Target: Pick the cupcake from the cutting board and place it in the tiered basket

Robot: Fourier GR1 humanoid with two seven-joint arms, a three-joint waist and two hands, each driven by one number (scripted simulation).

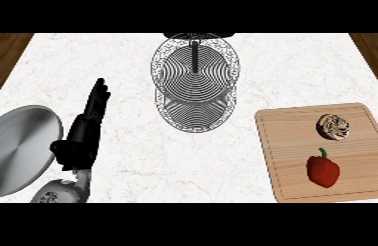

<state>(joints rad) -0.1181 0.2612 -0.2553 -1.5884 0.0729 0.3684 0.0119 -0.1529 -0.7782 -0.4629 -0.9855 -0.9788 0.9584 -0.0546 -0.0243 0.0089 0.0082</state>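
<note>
The small brown-and-white frosted cupcake [334,127] sits on the pale wooden cutting board [295,155], far right on the desk; the black left hand [87,125] rests released, well apart leftward; the right hand is unseen; the wire tiered basket [196,85] stands between.

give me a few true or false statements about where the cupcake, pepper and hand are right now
1. The cupcake sits on the cutting board. True.
2. The red pepper lies in the tiered basket. False: it lies on the board, nearer the robot than the cupcake.
3. The left hand holds the cupcake. False: it is open, far left, holding nothing.
4. A silver plate lies at the left edge. True.
</note>
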